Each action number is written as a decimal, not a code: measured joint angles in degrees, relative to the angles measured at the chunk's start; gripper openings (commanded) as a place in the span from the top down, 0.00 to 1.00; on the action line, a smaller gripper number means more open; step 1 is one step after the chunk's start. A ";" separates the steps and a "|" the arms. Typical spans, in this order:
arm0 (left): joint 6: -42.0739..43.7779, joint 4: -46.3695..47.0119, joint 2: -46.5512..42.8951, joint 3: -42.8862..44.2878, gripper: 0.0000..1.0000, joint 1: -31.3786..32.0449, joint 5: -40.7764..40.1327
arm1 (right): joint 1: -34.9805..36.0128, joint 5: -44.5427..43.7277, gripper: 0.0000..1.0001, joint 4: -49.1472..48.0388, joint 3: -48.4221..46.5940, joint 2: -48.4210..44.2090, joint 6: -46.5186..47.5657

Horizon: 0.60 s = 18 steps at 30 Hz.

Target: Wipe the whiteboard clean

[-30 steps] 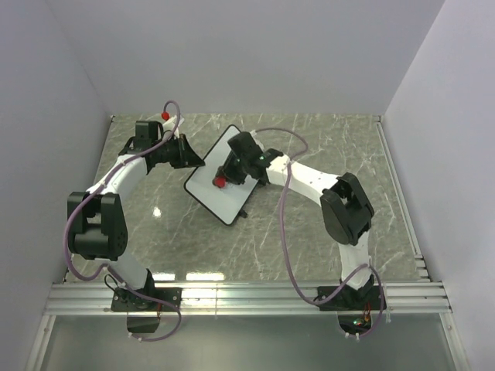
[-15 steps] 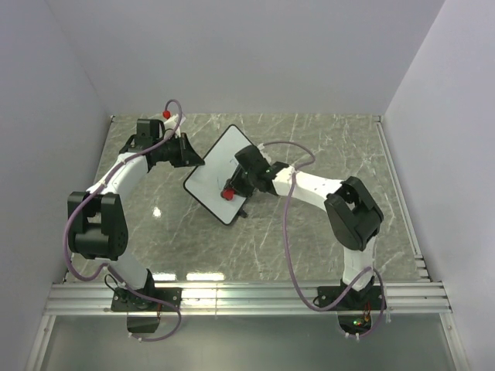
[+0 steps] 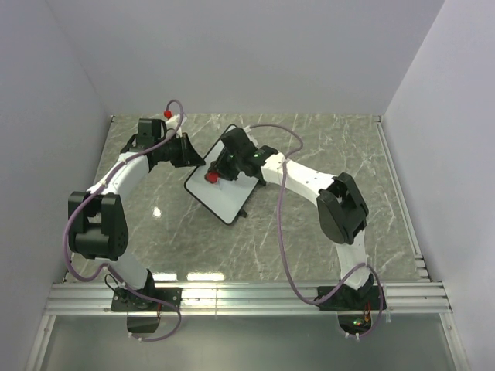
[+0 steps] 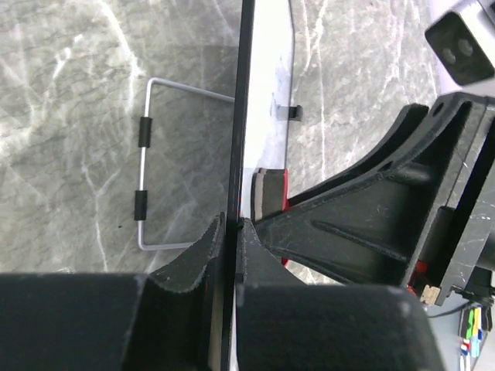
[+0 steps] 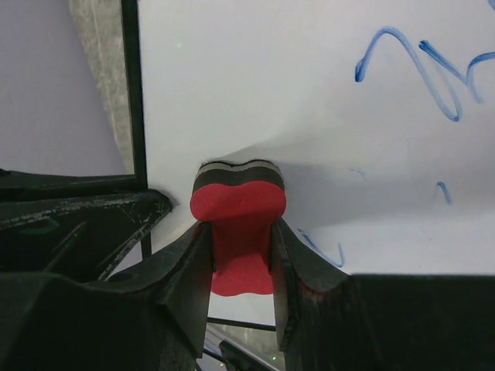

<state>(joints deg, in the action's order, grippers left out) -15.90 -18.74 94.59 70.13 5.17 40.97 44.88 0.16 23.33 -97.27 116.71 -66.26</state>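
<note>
Right pincer [image 5: 240,232] gripping eraser [image 5: 238,205], whiteboard [image 5: 271,85] blue-scribbled

Whiteboard [image 3: 226,198] with blue scribbles
White with a thin black rim; its edge is pinched in the left claw [image 4: 230,232], its face just ahead of the right claw [image 5: 240,239].

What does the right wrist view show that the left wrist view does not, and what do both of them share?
Only the right wrist view shows the blue scribbles on the face of the whiteboard, and the red eraser seen full, gripped in the right hand with its end against that face. Only the left wrist view shows the wire stand behind the whiteboard, and the left hand pinching its black rim, seen edge-on. Both show the whiteboard, the eraser against it and the grey marble table.
</note>
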 measured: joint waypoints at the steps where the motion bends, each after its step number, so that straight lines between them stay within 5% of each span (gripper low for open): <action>1: 0.02 -0.13 0.00 0.00 1.00 0.00 -0.39 | 0.00 0.07 1.00 -1.60 1.31 -0.39 -0.20; 12: 0.39 -1.84 0.20 1.16 1.00 0.28 -0.96 | 2.47 -0.90 1.00 -14.23 25.05 -9.75 -2.95; 18: 0.74 -2.19 0.33 1.51 1.00 0.35 -1.22 | 2.69 -0.81 1.00 -13.42 24.85 -9.66 -3.08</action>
<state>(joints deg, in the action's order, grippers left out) -15.16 -20.93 94.91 71.64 5.52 39.75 47.57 -0.64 9.91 -72.42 107.04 -69.34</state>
